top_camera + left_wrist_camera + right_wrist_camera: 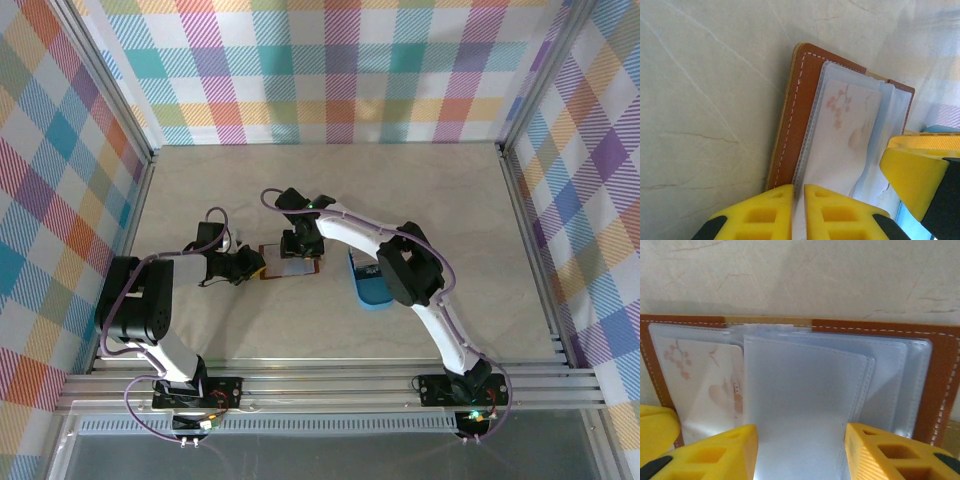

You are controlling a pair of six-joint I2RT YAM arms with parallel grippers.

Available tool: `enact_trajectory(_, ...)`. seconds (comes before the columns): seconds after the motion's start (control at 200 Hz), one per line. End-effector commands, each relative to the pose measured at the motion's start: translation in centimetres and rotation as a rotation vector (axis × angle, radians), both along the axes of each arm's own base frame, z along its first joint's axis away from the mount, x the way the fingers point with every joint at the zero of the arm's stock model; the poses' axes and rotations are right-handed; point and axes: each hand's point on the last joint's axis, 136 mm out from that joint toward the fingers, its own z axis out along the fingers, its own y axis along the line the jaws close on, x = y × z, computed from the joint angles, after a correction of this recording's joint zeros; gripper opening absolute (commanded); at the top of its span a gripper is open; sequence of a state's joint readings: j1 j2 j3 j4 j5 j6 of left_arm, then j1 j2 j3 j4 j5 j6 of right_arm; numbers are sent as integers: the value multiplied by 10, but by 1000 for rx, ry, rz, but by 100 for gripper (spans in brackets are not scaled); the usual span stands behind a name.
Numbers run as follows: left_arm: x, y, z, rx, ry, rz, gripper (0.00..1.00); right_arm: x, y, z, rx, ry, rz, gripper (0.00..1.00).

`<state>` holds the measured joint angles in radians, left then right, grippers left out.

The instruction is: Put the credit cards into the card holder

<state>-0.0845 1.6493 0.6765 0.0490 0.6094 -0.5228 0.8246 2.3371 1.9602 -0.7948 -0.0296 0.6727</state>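
1 card holder, 1 card; L gripper prob. pinching it, R gripper parted.

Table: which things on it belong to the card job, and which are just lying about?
Job:
- open wallet
- blossom-print card in its clear sleeve

Lying about:
- blue tray, partly under the right arm

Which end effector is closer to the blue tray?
Right. The right end effector sits over the wallet just left of the tray; the left end effector is at the wallet's left edge.
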Motion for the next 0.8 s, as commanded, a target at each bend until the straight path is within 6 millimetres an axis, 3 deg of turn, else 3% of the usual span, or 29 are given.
enact_trajectory(0.0,-3,-3,-6,7,7,-24,14,0,10,-2,44,32,-19,49)
enact_trajectory(0.255,-4,-3,-6,8,9,-25,14,1,16,4,80,33,-36,48)
enact_trajectory(0.795,-4,-3,-7,9,16,-25,14,9,21,40,153,-48,-45,49)
